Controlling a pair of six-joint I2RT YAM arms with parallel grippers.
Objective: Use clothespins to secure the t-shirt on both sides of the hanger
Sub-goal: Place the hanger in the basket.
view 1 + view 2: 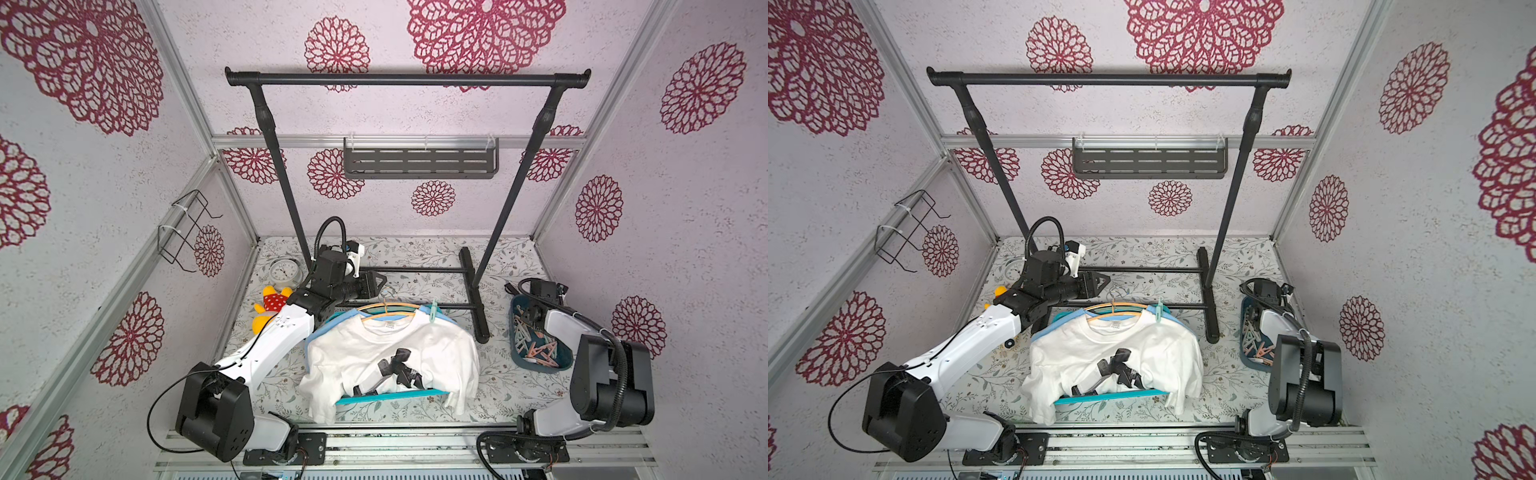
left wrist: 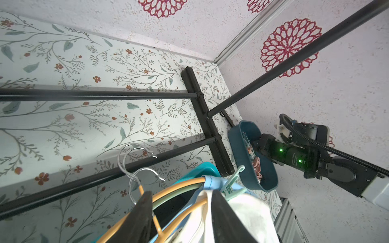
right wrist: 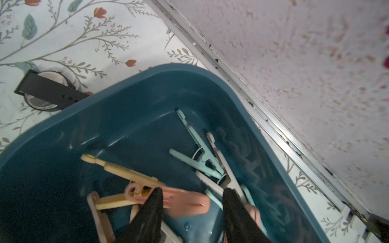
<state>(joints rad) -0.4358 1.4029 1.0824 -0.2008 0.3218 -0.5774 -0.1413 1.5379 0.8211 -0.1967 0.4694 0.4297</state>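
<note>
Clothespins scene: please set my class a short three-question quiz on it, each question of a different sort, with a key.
1. True or false: a mint green clothespin is clipped at one shoulder of the white t-shirt.
2. Where is the right gripper? A. gripping the white t-shirt. B. inside the blue bin. C. gripping the mint green clothespin.
3. Fill in: in the right wrist view, a ____ clothespin lies between the right gripper's open fingers.

Key: 1 true; 2 B; 3 pink.
</note>
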